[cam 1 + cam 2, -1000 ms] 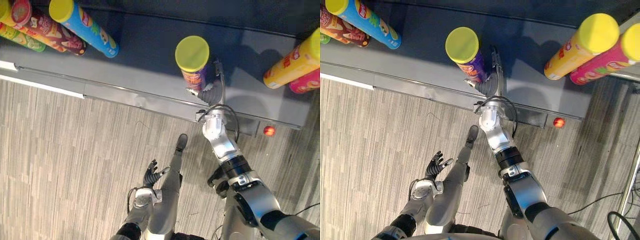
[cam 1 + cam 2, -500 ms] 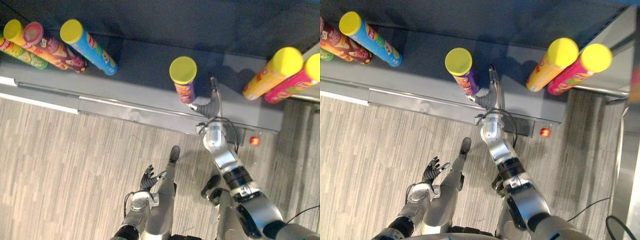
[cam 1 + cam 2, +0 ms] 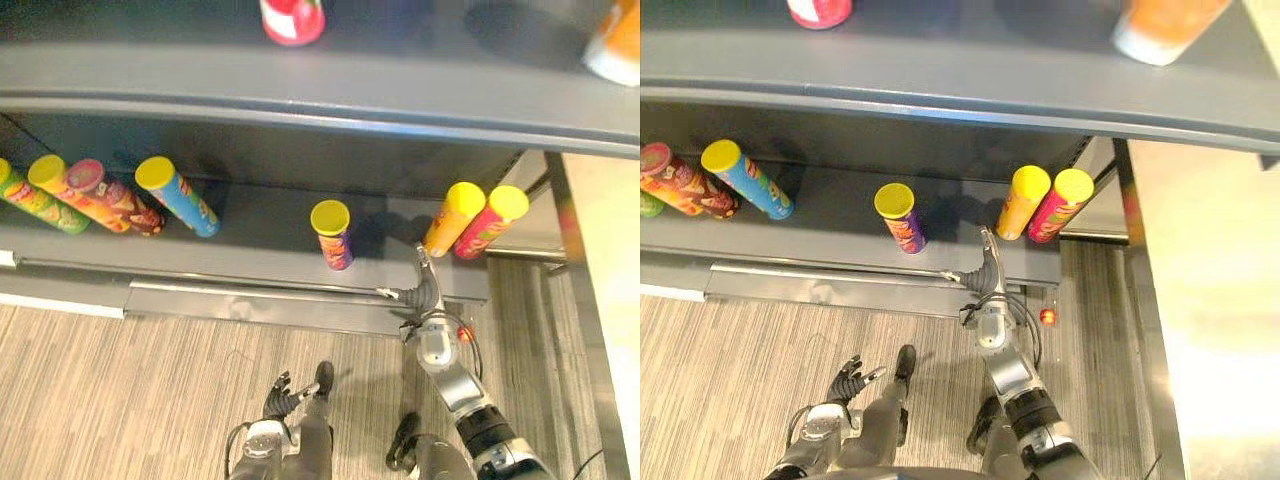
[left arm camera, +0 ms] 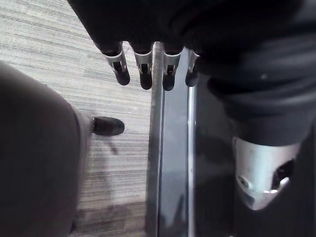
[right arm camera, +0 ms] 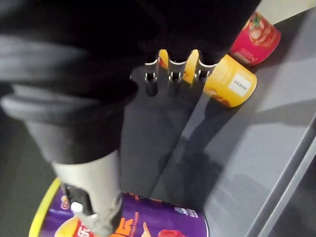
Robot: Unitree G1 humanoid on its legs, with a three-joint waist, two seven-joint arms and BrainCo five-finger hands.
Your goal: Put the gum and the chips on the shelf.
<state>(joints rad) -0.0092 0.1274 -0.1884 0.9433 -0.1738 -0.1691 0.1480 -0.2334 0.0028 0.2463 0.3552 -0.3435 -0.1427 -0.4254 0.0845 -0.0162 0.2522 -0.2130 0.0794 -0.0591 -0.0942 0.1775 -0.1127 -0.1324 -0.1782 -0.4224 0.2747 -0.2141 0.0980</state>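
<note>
A purple chips can (image 3: 332, 232) with a yellow lid stands upright on the dark lower shelf (image 3: 260, 225). My right hand (image 3: 425, 285) is open at the shelf's front edge, to the right of the can and apart from it, holding nothing. In the right wrist view its straight fingers (image 5: 170, 79) point toward an orange can (image 5: 227, 81), with the purple can (image 5: 148, 224) beside the thumb. My left hand (image 3: 283, 388) hangs low over the floor, open and empty, its fingers (image 4: 143, 74) relaxed.
An orange can (image 3: 447, 218) and a pink can (image 3: 485, 222) stand at the shelf's right end. A blue can (image 3: 178, 195) and several others stand at the left. The upper shelf board (image 3: 320, 90) carries a red-and-white container (image 3: 292, 18). A small red ball (image 3: 463, 335) lies on the floor.
The camera has pulled back, so the upper shelf now shows. My right hand, close beside the purple can before, now stands farther to its right; the can stays upright.
</note>
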